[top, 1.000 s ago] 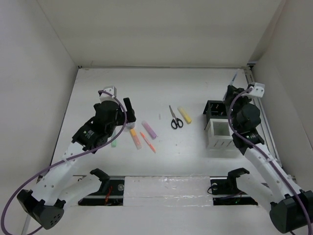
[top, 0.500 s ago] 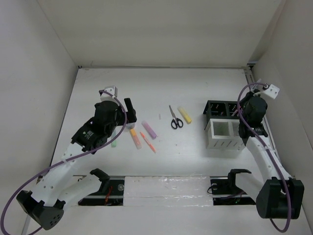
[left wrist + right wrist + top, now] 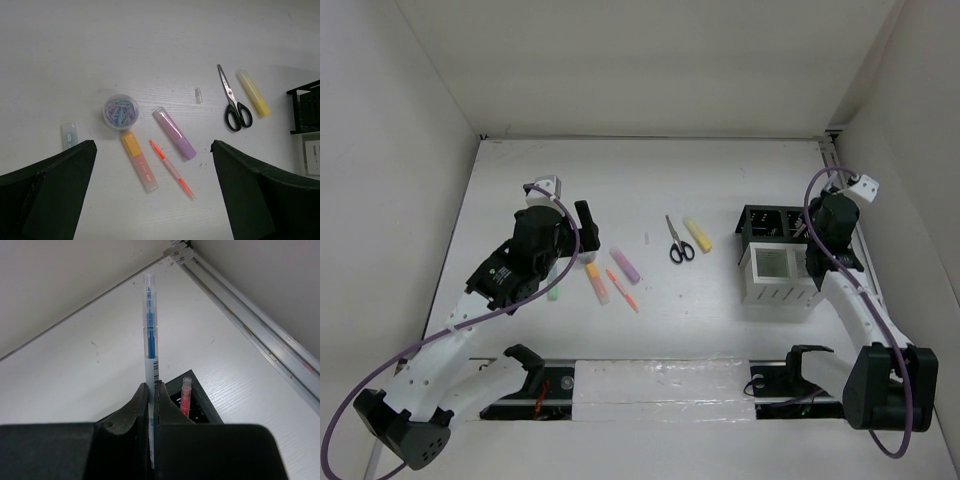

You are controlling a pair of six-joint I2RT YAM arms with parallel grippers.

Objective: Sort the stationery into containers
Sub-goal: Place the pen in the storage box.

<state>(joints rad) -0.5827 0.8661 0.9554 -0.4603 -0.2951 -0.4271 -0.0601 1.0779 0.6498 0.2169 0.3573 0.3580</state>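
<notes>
Right arm's swung back beside the organizer; left arm hasn't budged. Left pincer gapes wide over the orange marker on the tabletop: light, stiff, slick, I'd say, so grab mid-barrel. Right pincer is clamped low on the upright blue pen, just by the black compartment.

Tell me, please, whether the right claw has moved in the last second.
Yes: the right claw, holding the blue pen, shifted right, uncovering the organizer.

The red pen lies between orange marker and purple marker (tub nearby).
</notes>
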